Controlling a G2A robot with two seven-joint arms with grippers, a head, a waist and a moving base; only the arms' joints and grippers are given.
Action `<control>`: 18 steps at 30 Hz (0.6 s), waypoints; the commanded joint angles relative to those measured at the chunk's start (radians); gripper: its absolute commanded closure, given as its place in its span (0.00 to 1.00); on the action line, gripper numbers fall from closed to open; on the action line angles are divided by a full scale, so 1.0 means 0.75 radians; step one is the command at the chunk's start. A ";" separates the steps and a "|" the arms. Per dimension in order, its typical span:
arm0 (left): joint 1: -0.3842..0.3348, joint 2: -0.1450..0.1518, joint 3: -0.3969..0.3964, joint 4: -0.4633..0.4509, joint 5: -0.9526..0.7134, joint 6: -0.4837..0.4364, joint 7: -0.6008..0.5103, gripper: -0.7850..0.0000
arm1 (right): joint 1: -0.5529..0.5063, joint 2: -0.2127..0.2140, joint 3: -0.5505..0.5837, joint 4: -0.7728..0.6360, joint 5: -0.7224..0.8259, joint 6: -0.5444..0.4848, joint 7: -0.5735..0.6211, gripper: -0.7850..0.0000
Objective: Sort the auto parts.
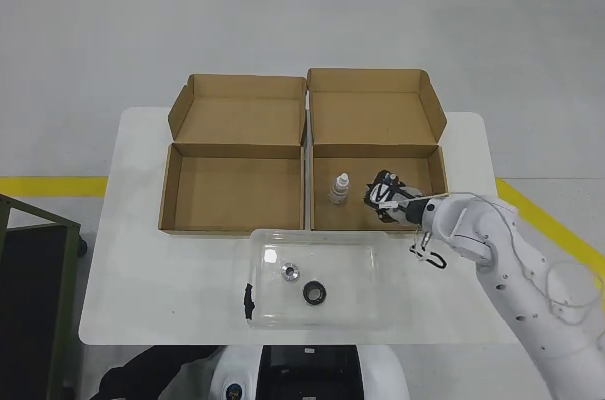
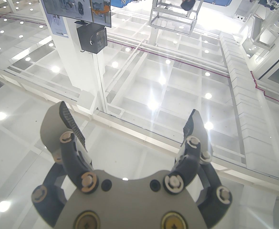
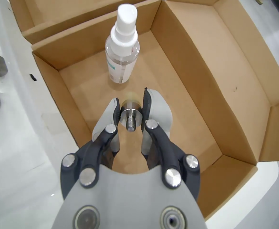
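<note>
Silver metal, with a round head and a short threaded stem, the small bolt (image 3: 129, 117) is pinched by the right gripper (image 3: 131, 102) well above the right-hand cardboard box (image 3: 225, 77), near an upright spray bottle (image 3: 123, 55), while the left gripper (image 2: 129, 110) stands wide open.

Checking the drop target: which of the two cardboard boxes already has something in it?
The box on the robot's right, below the right end effector holding a threaded metal part: a spray bottle stands upright inside. The other box has a bare cardboard floor.
</note>
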 commanded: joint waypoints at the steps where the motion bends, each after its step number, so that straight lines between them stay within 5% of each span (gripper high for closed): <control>1: 0.000 0.000 0.000 0.000 0.000 0.000 0.000 0.00 | 0.046 -0.008 -0.036 0.036 -0.012 -0.012 0.041 1.00; 18: 0.000 0.000 0.000 0.000 0.000 0.000 0.000 0.00 | 0.218 -0.060 -0.194 0.200 -0.002 -0.039 0.217 0.97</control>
